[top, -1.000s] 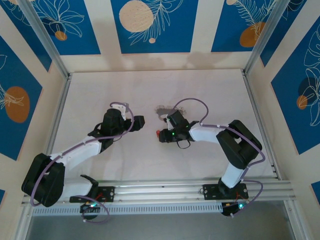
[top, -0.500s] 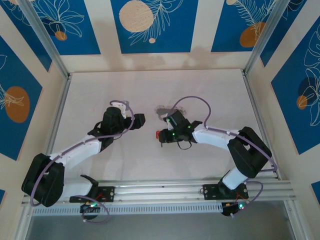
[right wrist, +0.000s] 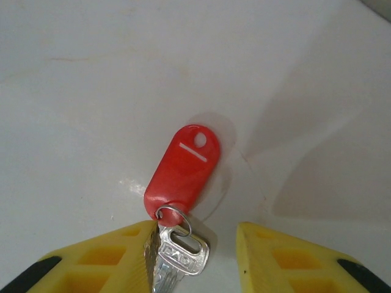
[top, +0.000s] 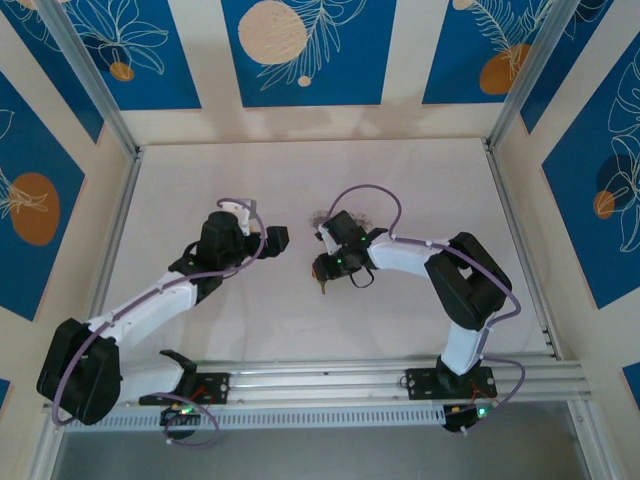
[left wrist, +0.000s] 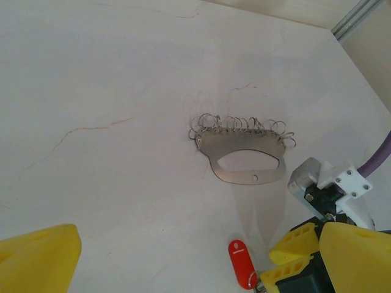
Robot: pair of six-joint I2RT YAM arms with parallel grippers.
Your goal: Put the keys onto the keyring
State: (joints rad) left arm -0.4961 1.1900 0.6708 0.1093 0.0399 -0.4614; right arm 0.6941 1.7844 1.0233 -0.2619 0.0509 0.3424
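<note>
R elbow swung left | key (right wrist: 180,183): red oval tag, silver blade

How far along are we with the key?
Done: nothing yet; the keyring lies on the table, apart from the key. In hand: the open right claw sits at the key, no grip visible. Left: grip it, thread it onto the keyring.
</note>
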